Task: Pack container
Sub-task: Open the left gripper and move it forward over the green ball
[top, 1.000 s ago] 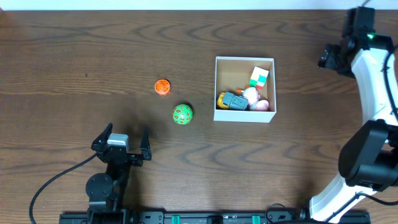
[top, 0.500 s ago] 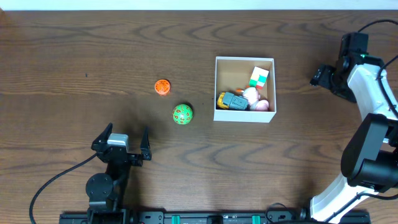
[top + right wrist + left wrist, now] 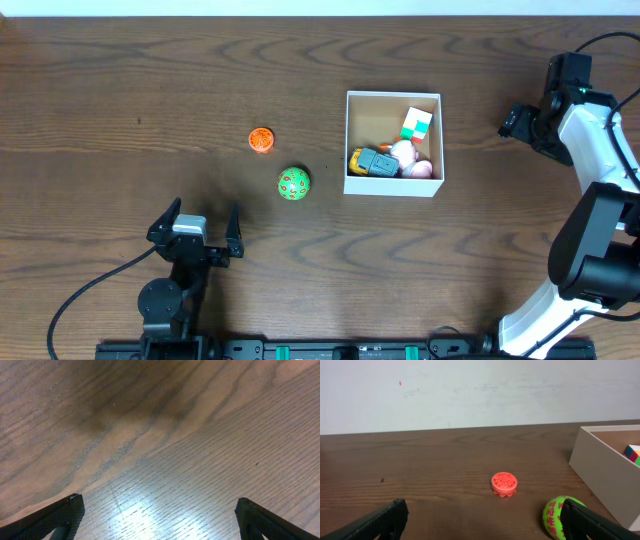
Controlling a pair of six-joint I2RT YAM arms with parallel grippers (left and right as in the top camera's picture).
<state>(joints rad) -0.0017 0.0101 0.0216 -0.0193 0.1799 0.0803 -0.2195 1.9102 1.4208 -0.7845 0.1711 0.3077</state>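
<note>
While the left gripper (image 3: 203, 209) gapes empty, toys (image 3: 385, 162) sit in the container (image 3: 393, 95).

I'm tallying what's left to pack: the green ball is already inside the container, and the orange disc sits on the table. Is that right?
Not quite. The overhead view shows the green ball outside the container, on the table near the orange disc, which does sit on the table.

A dark brown wood-grain table (image 3: 120, 80) meets a plain white wall (image 3: 480, 390) behind it.
</note>
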